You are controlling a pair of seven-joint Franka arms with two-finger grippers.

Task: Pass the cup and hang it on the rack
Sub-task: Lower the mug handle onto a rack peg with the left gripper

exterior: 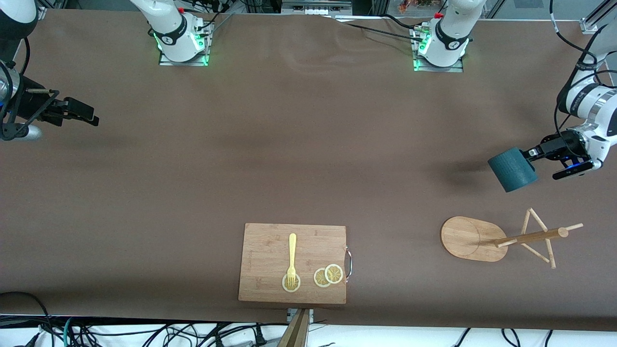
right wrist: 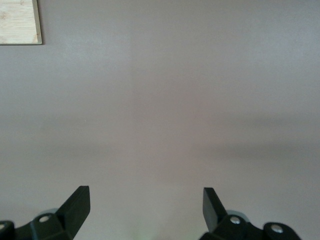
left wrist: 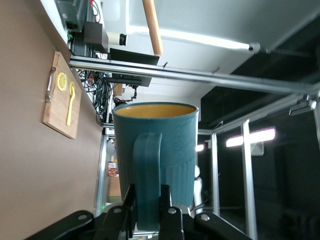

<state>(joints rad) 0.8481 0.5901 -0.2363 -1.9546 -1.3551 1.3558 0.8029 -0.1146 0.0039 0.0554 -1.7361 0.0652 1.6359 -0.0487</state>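
Above table, left claw [exterior: 532,155] gripping cup [exterior: 512,169]

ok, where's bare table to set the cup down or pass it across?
Widest bare stretch: the middle of the table, between the arm bases and the board. Also bare between board and rack. The left gripper, shut on the cup, hangs above table near the rack, at the crowded end. The right gripper waits open over its own end.

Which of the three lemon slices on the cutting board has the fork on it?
The lone lemon slice under the fork; the other two slices overlap beside the board's metal handle.
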